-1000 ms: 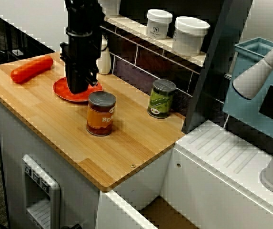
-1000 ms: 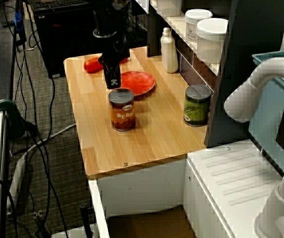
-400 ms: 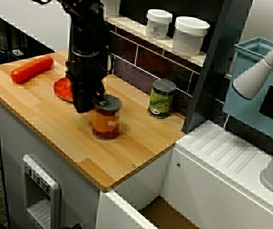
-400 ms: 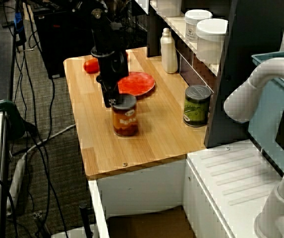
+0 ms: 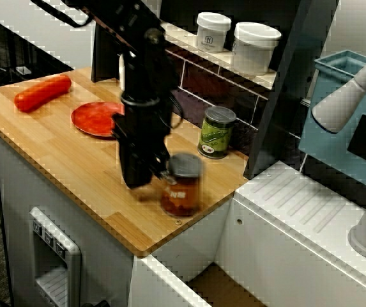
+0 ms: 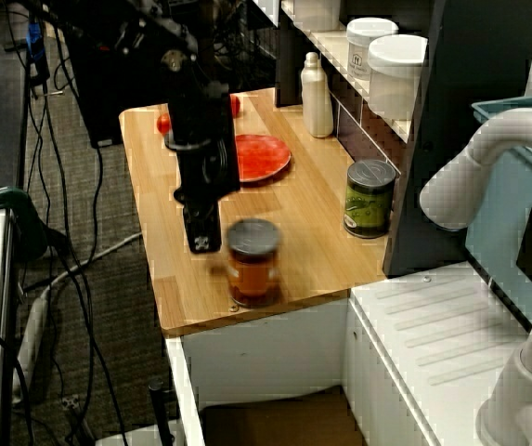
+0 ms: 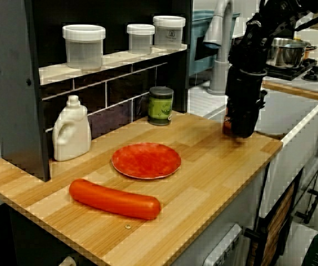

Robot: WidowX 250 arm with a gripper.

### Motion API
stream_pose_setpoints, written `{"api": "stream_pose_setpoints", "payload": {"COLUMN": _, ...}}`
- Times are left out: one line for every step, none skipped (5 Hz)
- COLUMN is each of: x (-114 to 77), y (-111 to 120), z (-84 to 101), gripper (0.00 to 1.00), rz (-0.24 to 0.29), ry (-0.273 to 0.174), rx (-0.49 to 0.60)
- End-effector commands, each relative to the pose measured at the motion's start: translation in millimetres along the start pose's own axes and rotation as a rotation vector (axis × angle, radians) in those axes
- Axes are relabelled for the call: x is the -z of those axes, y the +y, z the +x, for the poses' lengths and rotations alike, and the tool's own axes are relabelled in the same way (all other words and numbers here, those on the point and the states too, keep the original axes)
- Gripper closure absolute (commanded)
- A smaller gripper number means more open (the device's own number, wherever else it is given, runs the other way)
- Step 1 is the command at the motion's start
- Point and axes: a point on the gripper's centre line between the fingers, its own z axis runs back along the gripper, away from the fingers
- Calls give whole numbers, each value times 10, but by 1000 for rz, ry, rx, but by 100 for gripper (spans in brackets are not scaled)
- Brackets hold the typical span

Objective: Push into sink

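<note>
Wooden butcher-block table [image 5: 55, 153], seen from the front: black robot gripper [image 5: 139, 171] pointing down, pressed against the left side of a blurred orange-labelled can with a grey lid [image 5: 181, 185], close to the table's front right corner. Fingers merged into one dark blur; spread or pressed together, cannot tell. Green-labelled can [image 5: 216, 132] near the back right corner. Flat red round plate [image 5: 96, 119] behind the arm, long red-orange sausage-shaped toy [image 5: 42, 93] by the far left edge. Below the right corner, a sliver of the white-walled sink with a brownish floor [image 5: 214, 281].

From the higher side view: gripper [image 6: 201, 237] just beside the orange can [image 6: 253, 264], can close to the table's near edge [image 6: 247, 316]. Sink [image 6: 275, 423] directly under that edge. White plastic bottle [image 6: 317, 96] upright at the back edge, two white lidded jars [image 6: 386, 65] on the shelf above.

From the opposite end: gripper [image 7: 242, 119] hiding most of the can [image 7: 226, 126] near the far corner; sausage toy [image 7: 114, 199] and plate [image 7: 146, 160] in front, white jug [image 7: 72, 128] at the back.
</note>
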Motion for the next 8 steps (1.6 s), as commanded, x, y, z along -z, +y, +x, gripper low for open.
{"api": "stream_pose_setpoints", "payload": {"x": -220, "y": -234, "z": -18, "gripper": 100, "rz": -21, "ry": -83, "rx": -6}}
{"api": "stream_pose_setpoints", "payload": {"x": -203, "y": -211, "z": 10, "gripper": 100, "rz": -26, "ry": -77, "rx": -25}}
{"api": "stream_pose_setpoints", "payload": {"x": -236, "y": -205, "z": 10, "gripper": 100, "rz": -30, "ry": -88, "rx": -35}}
{"api": "stream_pose_setpoints", "payload": {"x": -267, "y": -220, "z": 4, "gripper": 100, "rz": -30, "ry": -95, "rx": -34}}
{"api": "stream_pose_setpoints", "payload": {"x": -262, "y": -203, "z": 12, "gripper": 56, "rz": -30, "ry": -88, "rx": -20}}
{"api": "stream_pose_setpoints", "payload": {"x": -262, "y": -203, "z": 12, "gripper": 0, "rz": -30, "ry": -88, "rx": -20}}
{"api": "stream_pose_setpoints", "payload": {"x": -262, "y": -203, "z": 12, "gripper": 0, "rz": -30, "ry": -88, "rx": -20}}
{"api": "stream_pose_setpoints", "payload": {"x": -262, "y": -203, "z": 12, "gripper": 0, "rz": -30, "ry": -88, "rx": -20}}
